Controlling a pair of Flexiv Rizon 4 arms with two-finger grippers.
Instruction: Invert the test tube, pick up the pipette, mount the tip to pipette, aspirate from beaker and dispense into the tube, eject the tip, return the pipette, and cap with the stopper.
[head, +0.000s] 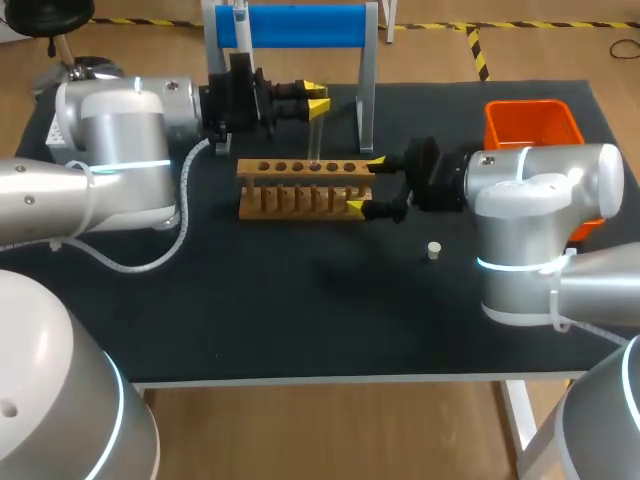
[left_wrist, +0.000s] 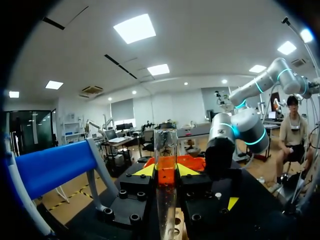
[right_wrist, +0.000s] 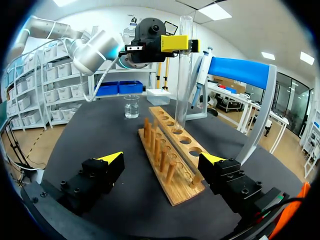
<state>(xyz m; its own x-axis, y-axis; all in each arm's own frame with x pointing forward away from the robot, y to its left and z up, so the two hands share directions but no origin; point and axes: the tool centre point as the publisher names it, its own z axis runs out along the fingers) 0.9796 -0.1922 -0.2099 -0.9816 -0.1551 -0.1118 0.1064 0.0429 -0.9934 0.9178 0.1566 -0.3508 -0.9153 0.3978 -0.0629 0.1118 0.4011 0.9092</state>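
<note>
Left fingers clamp the tube from both sides near its top. It stands upright, open end up, over the rack. Right fingers are spread wide and hold nothing, straddling the rack's right end.

Progress, my read:
- Inversion looks about done: the tube's lower end is at or in a far-row hole, not yet let go.
- Everything else is left. The pipette hangs on the stand at the far side, untouched.
- The beaker sits far left on the worktop.
- The stopper lies loose, right of and nearer than the rack, so the tube isn't capped.

Unclear:
- Can't tell whether the tube is seated or just at the hole's mouth.
- Can't tell whether the right fingers touch the rack. The wrist view shows a gap on at least one side.
- The left arm hides the beaker in the head view.
- No pipette tips that I can make out.
</note>
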